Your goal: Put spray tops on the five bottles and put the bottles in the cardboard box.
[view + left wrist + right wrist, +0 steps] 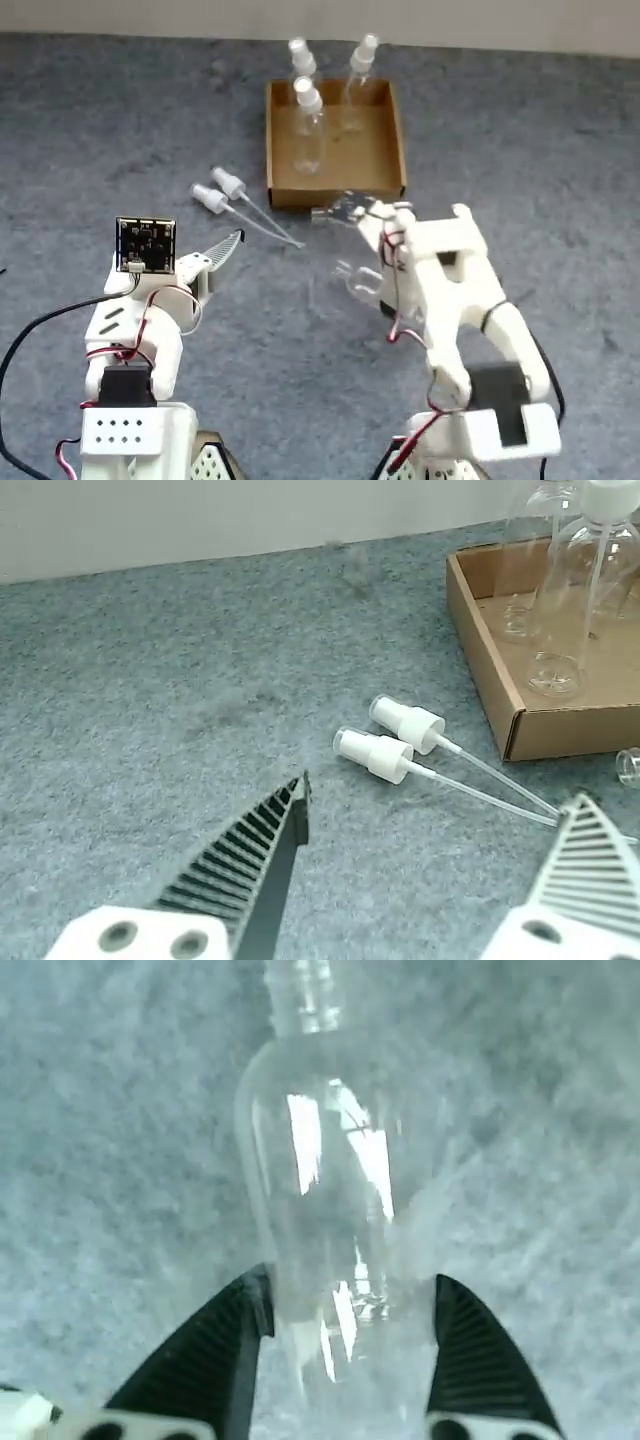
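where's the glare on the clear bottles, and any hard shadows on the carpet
right wrist view: bright white streaks of reflected light run down the clear bottle in the right gripper. left wrist view: small glints on the bottles in the cardboard box; the spray tops cast only faint shadows. high view: even light, no hard shadows on the carpet.

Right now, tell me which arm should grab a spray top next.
Left, most likely. The left tool is open and faces the two loose spray tops, with nothing between. The right tool is shut on an uncapped bottle, so it looks better suited to holding that bottle steady.
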Controlling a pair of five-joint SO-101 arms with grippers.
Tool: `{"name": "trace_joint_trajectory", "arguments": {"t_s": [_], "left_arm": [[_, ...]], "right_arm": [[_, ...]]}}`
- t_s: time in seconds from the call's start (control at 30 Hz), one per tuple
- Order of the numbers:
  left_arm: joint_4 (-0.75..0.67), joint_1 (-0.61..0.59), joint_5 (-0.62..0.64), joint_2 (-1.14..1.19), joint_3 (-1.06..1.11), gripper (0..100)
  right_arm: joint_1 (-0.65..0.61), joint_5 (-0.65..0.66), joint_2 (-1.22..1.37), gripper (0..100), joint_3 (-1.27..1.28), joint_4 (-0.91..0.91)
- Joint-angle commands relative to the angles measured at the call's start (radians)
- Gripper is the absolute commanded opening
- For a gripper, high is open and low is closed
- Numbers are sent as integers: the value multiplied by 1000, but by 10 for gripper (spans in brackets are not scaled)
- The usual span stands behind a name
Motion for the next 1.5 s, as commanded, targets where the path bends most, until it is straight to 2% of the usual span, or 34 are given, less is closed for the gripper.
{"name": "trace_joint_trajectory", "arguments": {"t_s": [0.0, 0.2, 0.37, 0.6, 0.9, 1.17, 1.37, 1.47], "left_arm": [[-17, 10, -3, 4, -4, 305], [-17, 10, -3, 4, -4, 305], [-17, 10, -3, 4, -5, 305], [-15, 10, -3, 4, -5, 305], [-15, 8, -3, 4, -5, 305], [-15, 5, -3, 4, -5, 305], [-15, 5, -3, 4, -4, 305], [-15, 5, -3, 4, -4, 305]], "right_arm": [[82, -37, -185, 141, 122, 18], [101, -347, -306, 146, 286, 8], [90, -485, -308, 149, 292, -28], [-45, -489, -317, 315, 266, 39], [-134, -542, -292, 318, 47, 58], [-130, -474, -25, 318, -31, 53], [-130, -470, 42, 317, -70, 42], [-130, -470, 61, 293, -68, -18]]}}
